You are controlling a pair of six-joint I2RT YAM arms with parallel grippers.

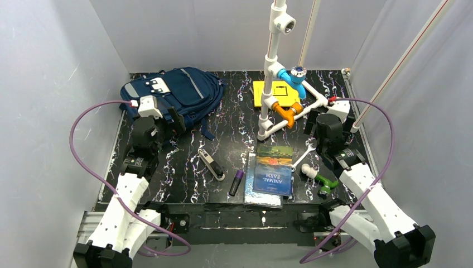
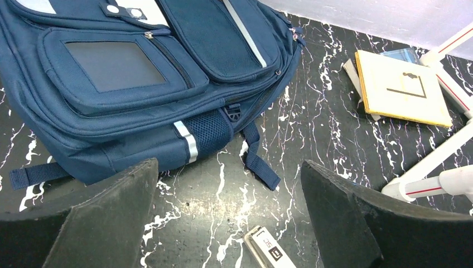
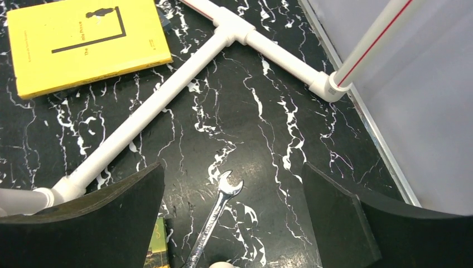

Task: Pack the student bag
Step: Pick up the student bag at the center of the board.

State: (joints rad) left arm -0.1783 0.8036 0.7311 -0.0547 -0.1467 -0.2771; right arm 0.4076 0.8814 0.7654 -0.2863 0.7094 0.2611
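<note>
The student bag (image 1: 173, 95) is a navy backpack lying flat at the back left, zipped pockets facing up (image 2: 139, 72). My left gripper (image 1: 167, 124) hovers open just in front of its lower edge (image 2: 228, 164), with nothing between the fingers. On the right, my right gripper (image 1: 321, 131) stands open over the table (image 3: 231, 167), above a silver wrench (image 3: 217, 215). A yellow book (image 1: 277, 92) lies at the back centre. Near the front lie an "Animal Farm" book (image 1: 273, 170) stacked on another, a purple marker (image 1: 236, 182) and a small white-and-black device (image 1: 212, 164).
A white PVC pipe frame (image 1: 276, 67) with blue and orange fittings rises from the back centre; its base tubes run across the black marble table (image 3: 167, 100). A green-and-white pipe fitting (image 1: 321, 181) lies near the right arm. Grey walls enclose three sides.
</note>
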